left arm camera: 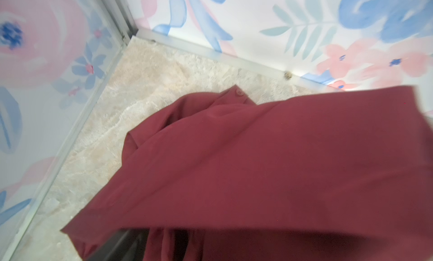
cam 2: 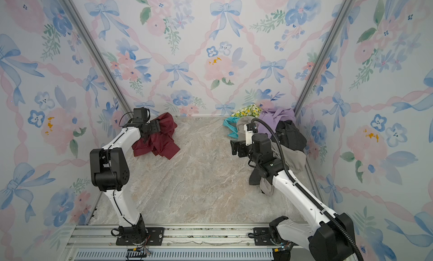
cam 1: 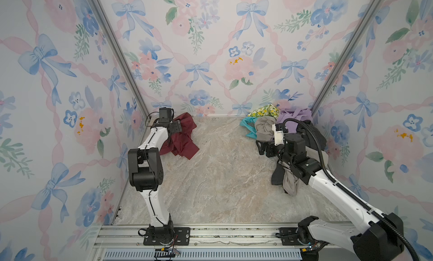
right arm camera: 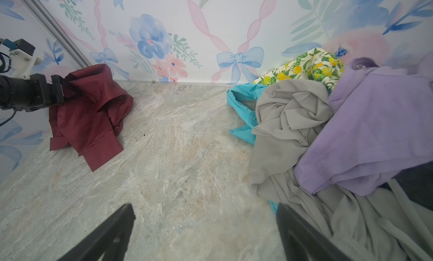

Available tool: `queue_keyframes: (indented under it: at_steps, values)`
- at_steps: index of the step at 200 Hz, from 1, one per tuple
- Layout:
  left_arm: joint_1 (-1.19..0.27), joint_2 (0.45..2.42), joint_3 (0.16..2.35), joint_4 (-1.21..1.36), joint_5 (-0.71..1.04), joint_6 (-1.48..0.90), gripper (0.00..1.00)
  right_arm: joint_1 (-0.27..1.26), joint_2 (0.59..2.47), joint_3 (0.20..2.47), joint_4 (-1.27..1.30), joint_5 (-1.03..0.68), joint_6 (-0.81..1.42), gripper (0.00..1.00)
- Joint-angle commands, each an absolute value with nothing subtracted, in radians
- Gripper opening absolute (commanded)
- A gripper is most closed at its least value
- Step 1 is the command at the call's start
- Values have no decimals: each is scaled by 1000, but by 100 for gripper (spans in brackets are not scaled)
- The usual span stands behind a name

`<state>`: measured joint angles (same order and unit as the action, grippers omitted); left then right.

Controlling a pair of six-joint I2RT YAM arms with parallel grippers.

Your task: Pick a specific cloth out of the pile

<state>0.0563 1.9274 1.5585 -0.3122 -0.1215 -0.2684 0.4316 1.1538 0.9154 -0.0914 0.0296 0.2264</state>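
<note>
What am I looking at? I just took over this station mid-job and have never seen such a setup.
It is a robot with two arms, each ending in a two-finger gripper, working over a marble-look table. Two pictures come from one overhead camera pair and show nearly the same scene; the other two come from cameras on the wrists. The dark red cloth lies crumpled in the far left corner, apart from the pile of lilac, grey, teal, black and lemon-print garments on the right. The left gripper is at the red cloth; whether it grips it, I cannot tell. The right gripper is open and empty, beside the pile.
</note>
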Motion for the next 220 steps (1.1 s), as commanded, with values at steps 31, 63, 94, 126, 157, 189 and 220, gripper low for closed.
queue_keyframes:
  at_steps: [31,63,94,126,157,189,220]
  values:
    - [61,1811,1480,-321,-63,-245,88,424,1100,899,-87,15,255,97]
    - [57,1742,1444,-290,-37,-258,88,424,1068,888,-104,24,249,97]
    - [36,1625,1353,-205,-17,-261,89,424,1032,886,-127,43,226,97]
    - [8,1404,1087,41,19,-301,98,404,994,894,-147,89,157,97]
    - [-19,1188,849,271,14,-304,98,343,939,893,-132,121,117,97]
    - [-67,1036,642,454,-15,-243,98,272,882,830,-62,155,89,97]
    - [-84,991,466,633,-91,-211,98,245,826,673,121,219,72,97]
